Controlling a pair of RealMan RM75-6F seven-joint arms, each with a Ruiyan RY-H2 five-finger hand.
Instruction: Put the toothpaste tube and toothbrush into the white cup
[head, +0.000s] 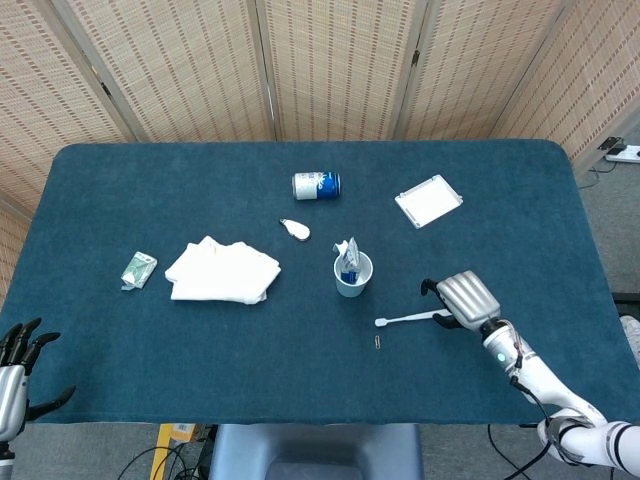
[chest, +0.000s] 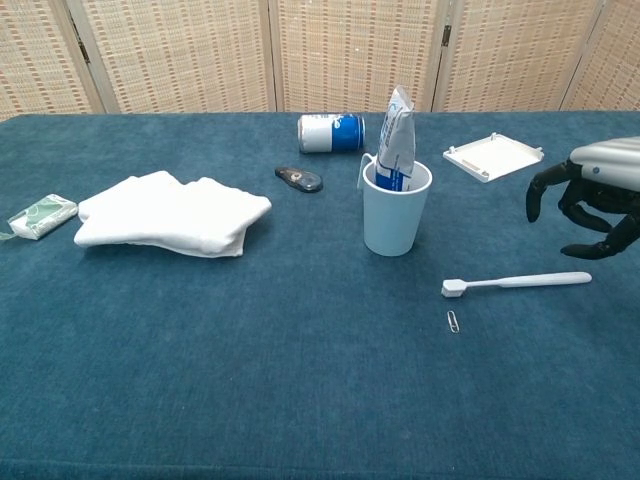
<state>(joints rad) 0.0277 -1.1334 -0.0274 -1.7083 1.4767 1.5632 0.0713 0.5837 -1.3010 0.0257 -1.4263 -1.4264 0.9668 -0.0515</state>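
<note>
The blue table carries towel, packet, can, cup, toothbrush, lid, paperclip.

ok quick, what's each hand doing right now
Left hand: open, fingers spread, holding nothing, at the table's near left edge.
Right hand: open, fingers curled downward above the toothbrush handle end, not touching it.

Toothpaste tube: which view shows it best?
Chest view: the toothpaste tube stands upright in the white cup, seen side-on and large. In the head view it is small, seen from above.
</note>
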